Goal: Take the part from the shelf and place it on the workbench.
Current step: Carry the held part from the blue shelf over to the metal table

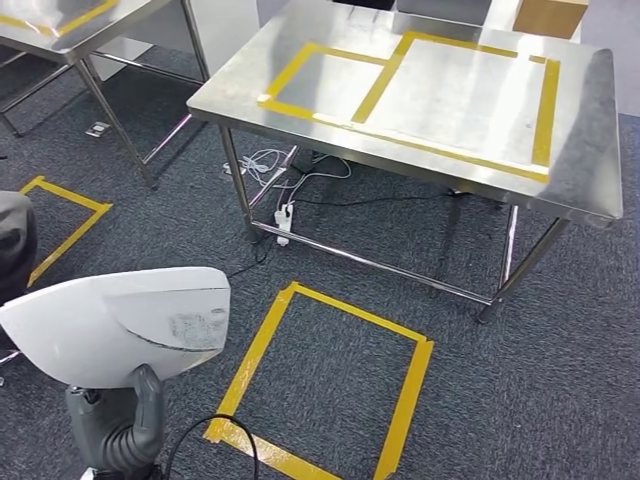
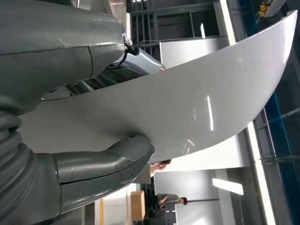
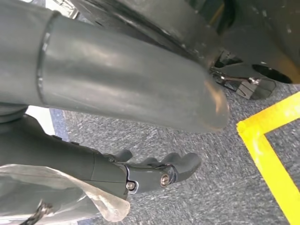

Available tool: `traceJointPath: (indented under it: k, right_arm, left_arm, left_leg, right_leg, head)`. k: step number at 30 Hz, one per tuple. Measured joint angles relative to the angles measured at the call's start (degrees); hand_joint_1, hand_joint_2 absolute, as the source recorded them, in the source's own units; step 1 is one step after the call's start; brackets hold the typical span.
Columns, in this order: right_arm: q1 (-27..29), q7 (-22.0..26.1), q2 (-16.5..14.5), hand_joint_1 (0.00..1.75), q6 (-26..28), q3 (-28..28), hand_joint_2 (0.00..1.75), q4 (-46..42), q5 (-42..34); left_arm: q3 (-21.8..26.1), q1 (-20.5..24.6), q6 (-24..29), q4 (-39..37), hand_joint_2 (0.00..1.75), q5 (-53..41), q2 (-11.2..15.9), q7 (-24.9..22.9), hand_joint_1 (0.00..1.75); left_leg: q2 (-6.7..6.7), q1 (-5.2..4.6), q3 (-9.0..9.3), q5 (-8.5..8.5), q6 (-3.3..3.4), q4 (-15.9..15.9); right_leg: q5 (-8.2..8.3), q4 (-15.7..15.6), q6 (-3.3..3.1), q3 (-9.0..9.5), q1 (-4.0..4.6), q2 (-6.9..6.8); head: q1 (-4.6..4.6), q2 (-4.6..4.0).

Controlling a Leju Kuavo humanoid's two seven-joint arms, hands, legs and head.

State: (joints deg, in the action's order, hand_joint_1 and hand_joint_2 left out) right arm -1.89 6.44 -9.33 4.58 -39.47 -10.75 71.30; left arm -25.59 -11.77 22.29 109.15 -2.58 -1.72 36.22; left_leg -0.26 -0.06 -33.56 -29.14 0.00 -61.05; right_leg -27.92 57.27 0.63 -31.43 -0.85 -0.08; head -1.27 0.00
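Here we see the left hand (image 1: pixel 121 425) gripping the white curved part (image 1: pixel 121 325) at seven o'clock — thumb under, fingers over. The workbench (image 1: pixel 596 130) stands at one o'clock. Our right hand (image 3: pixel 155 173) hangs slack — fingers apart, holding nothing.

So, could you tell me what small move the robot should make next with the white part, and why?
Probably step forward toward the steel workbench. The left robot hand already grips the white curved part, but the yellow-taped floor square lies between them, so the part seems too far away to set down.
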Motion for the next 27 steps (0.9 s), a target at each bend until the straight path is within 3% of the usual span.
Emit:
traceJointPath:
  k: [3, 4, 5, 6, 8, 10, 14, 16, 18, 19, 20, 21, 23, 24, 25, 27]
  right_arm:
    - [0.0, 0.0, 0.0, 0.00, -0.2, 0.0, 0.00, 0.0, 0.0]
    - [0.0, 0.0, 0.0, 0.00, -0.3, 0.0, 0.00, 0.0, 0.0]
    - [0.0, -0.1, 0.0, 0.00, -0.4, 0.0, 0.00, 0.0, 0.0]
    - [0.0, -0.1, 0.0, 0.00, -0.5, 0.0, 0.00, 0.0, 0.1]
    - [0.0, -0.1, 0.0, 0.00, -0.7, 0.0, 0.00, 0.0, 0.1]
    - [0.0, -0.1, -0.1, 0.00, -0.8, 0.0, 0.00, 0.0, 0.1]
    - [-0.1, -0.2, -0.1, 0.00, -1.1, 0.0, 0.00, 0.0, 0.1]
    - [-0.1, -0.2, -0.1, 0.00, -1.3, 0.0, 0.00, 0.0, 0.2]
    - [-0.1, -0.2, -0.1, 0.00, -1.5, 0.0, 0.00, 0.0, 0.2]
    - [0.0, -0.2, 0.0, 0.00, -1.6, 0.0, 0.00, 0.0, 0.1]
    - [0.0, -0.2, 0.0, 0.00, -1.6, 0.0, 0.00, 0.0, 0.1]
    - [0.0, -0.2, 0.0, 0.00, -1.6, 0.0, 0.00, 0.0, 0.1]
    - [0.0, -0.1, 0.0, 0.00, -1.6, 0.0, 0.00, 0.0, 0.1]
    - [-0.1, -0.1, 0.0, 0.00, -1.6, 0.0, 0.00, 0.0, 0.1]
    - [-0.1, -0.1, 0.0, 0.00, -1.6, 0.0, 0.00, 0.0, 0.1]
    - [-0.1, -0.1, 0.0, 0.00, -1.6, 0.0, 0.00, 0.0, 0.1]
  left_arm:
    - [0.0, -0.3, 0.0, 0.1, 1.75, 0.0, 0.1, 0.0, 1.75]
    - [0.0, -0.4, 0.0, 0.1, 1.75, 0.0, 0.1, 0.0, 1.75]
    - [0.0, -0.5, 0.0, 0.1, 1.75, 0.0, 0.2, 0.0, 1.75]
    - [0.0, -0.5, 0.0, 0.1, 1.75, 0.0, 0.2, 0.0, 1.75]
    - [0.0, -0.6, 0.0, 0.2, 1.75, 0.0, 0.3, 0.0, 1.75]
    - [0.0, -0.6, 0.0, 0.3, 1.75, 0.0, 0.4, 0.1, 1.75]
    - [-0.1, -0.6, 0.1, 0.4, 1.75, 0.1, 0.5, 0.1, 1.75]
    - [-0.1, -0.5, 0.1, 0.4, 1.75, 0.3, 0.5, 0.1, 1.75]
    - [-0.1, -0.5, 0.1, 0.4, 1.75, 0.5, 0.5, 0.1, 1.75]
    - [-0.1, -0.5, 0.1, 0.4, 1.75, 0.6, 0.5, 0.1, 1.75]
    - [-0.1, -0.4, 0.1, 0.4, 1.75, 0.7, 0.5, 0.1, 1.75]
    - [-0.1, -0.4, 0.1, 0.4, 1.75, 0.8, 0.5, 0.1, 1.75]
    - [0.0, -0.4, 0.1, 0.4, 1.75, 0.9, 0.5, 0.1, 1.75]
    - [0.0, -0.4, 0.1, 0.4, 1.75, 0.9, 0.5, 0.1, 1.75]
    - [0.0, -0.4, 0.1, 0.4, 1.75, 0.9, 0.5, 0.1, 1.75]
    - [0.0, -0.3, 0.1, 0.4, 1.75, 0.9, 0.5, 0.0, 1.75]
  left_leg:
    - [0.04, 0.31, -4.84, -5.12, -0.74, -10.7]
    - [0.04, 0.40, -5.92, -5.57, -0.85, -13.0]
    - [0.04, 0.46, -6.05, -4.86, -0.87, -13.2]
    - [0.04, 0.53, -5.06, -3.09, -0.81, -10.9]
    - [0.08, 0.52, -1.43, 0.82, -0.55, -3.2]
    - [0.08, 0.36, 0.81, 2.12, -0.12, 1.9]
    - [0.03, 0.26, 1.14, 1.94, 1.30, 3.0]
    - [0.10, 0.42, 1.34, 2.03, 1.94, 3.3]
    - [0.14, 0.31, 1.36, 1.89, 2.28, 3.3]
    - [0.13, 0.24, 1.41, 1.80, 2.36, 3.2]
    - [0.09, 0.20, 1.53, 1.69, 2.41, 3.2]
    - [0.04, 0.18, 1.74, 1.54, 2.40, 3.2]
    - [-0.04, 0.14, 2.29, 1.12, 2.17, 3.2]
    - [-0.06, 0.05, 2.44, 0.89, 1.94, 3.1]
    - [-0.05, -0.02, 2.48, 0.74, 1.68, 3.0]
    - [-0.02, -0.10, 2.42, 0.63, 1.15, 3.0]
  right_leg:
    - [-0.05, 0.0, -0.35, 0.11, -0.02, -0.16]
    - [-0.09, 0.0, -0.37, 0.15, -0.01, -0.19]
    - [-0.13, 0.0, -0.35, 0.22, -0.01, -0.18]
    - [-0.21, 0.0, -0.31, 0.36, -0.01, -0.14]
    - [-0.50, 0.0, -0.03, 0.70, 0.08, -0.09]
    - [-0.73, 0.2, 0.51, 0.67, 0.24, -0.08]
    - [-1.47, 0.8, 1.79, 0.19, 0.08, -0.12]
    - [-4.03, 5.3, 2.14, -2.12, 0.04, -0.03]
    - [-7.18, 13.1, 2.30, -6.19, 0.07, -0.01]
    - [-7.70, 15.9, 2.35, -7.81, 0.08, -0.01]
    - [-7.09, 16.6, 2.34, -8.52, 0.08, -0.01]
    - [-5.38, 15.0, 2.25, -8.07, 0.08, -0.01]
    - [-1.10, 7.4, 1.88, -4.79, 0.14, 0.00]
    - [0.10, 3.9, 1.63, -3.08, 0.21, 0.02]
    - [0.57, 1.8, 1.42, -1.96, 0.31, 0.04]
    - [0.28, 0.7, 0.99, -1.31, 0.48, 0.09]
  head:
    - [0.09, 0.00]
    - [0.09, 0.00]
    - [0.10, 0.00]
    - [0.10, 0.00]
    - [0.11, 0.00]
    - [0.04, 0.00]
    - [-0.09, 0.00]
    - [-0.32, 0.00]
    - [-0.49, 0.00]
    - [-0.50, 0.00]
    - [-0.52, 0.00]
    - [-0.53, 0.00]
    - [-0.51, 0.00]
    - [-0.50, 0.00]
    - [-0.46, 0.00]
    - [-0.44, 0.00]
